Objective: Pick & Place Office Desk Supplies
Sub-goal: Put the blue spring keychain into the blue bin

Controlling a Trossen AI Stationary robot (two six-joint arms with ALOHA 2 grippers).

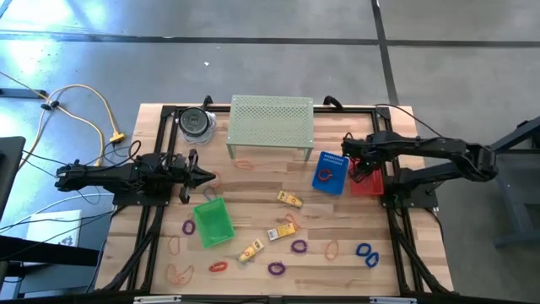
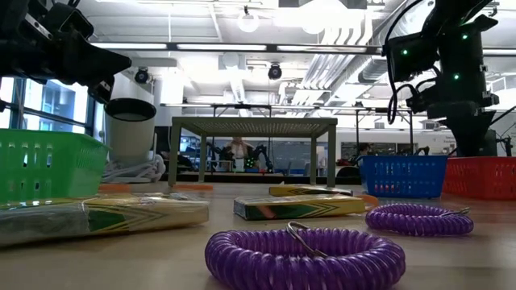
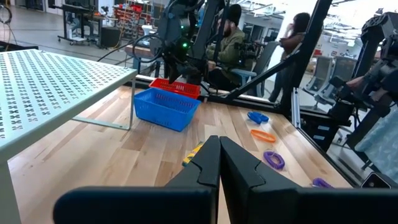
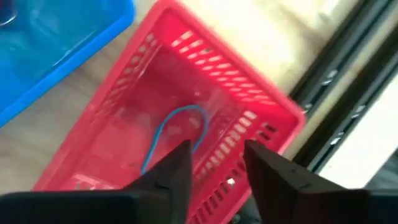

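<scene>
One blue loop (image 4: 177, 134), seemingly diagonal, in red basket (image 4: 261, 118).

I note a pale-green perforated metal shelf (image 1: 272, 121), a blue plastic slotted basket (image 1: 331, 172), a red plastic slotted basket (image 4: 186, 118) holding a thin blue loop (image 4: 177, 134), a green plastic basket (image 1: 213, 221), purple coiled loops (image 2: 305, 256), yellow rectangular packets (image 1: 289, 199).

Wooden table (image 1: 253, 181) with baskets, perforated shelf (image 1: 272, 119), scattered loops, yellow packets.

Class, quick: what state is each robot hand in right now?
Left hand: closed, holding nothing.
Right hand: open, empty, above the red basket.
</scene>
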